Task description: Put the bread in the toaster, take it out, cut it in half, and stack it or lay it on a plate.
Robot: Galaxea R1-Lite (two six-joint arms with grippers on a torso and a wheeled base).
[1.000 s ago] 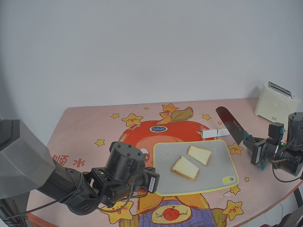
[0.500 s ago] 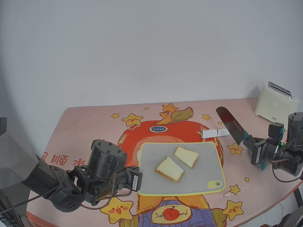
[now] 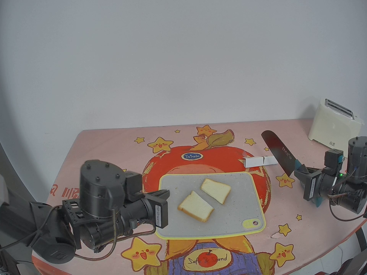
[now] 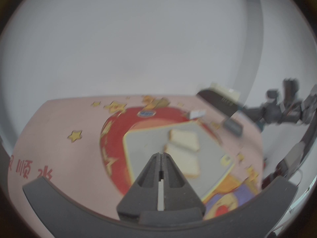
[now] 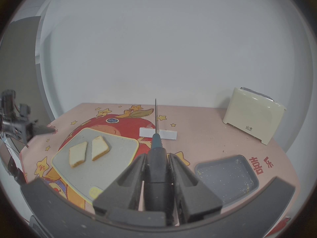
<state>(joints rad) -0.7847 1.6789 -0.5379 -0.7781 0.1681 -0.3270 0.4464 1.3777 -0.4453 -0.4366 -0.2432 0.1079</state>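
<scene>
The two bread halves (image 3: pixel 195 206) lie side by side mid-frame on the grey cutting board (image 3: pixel 239 197). The left gripper (image 3: pixel 160 210), lower left, is narrowed to a slit at the board's left edge, holding nothing. The right gripper (image 3: pixel 306 174), far right, clamps the knife (image 3: pixel 279 149) by its handle, blade raised. Any tilt or jerk of the board could spill the halves onto the table
</scene>
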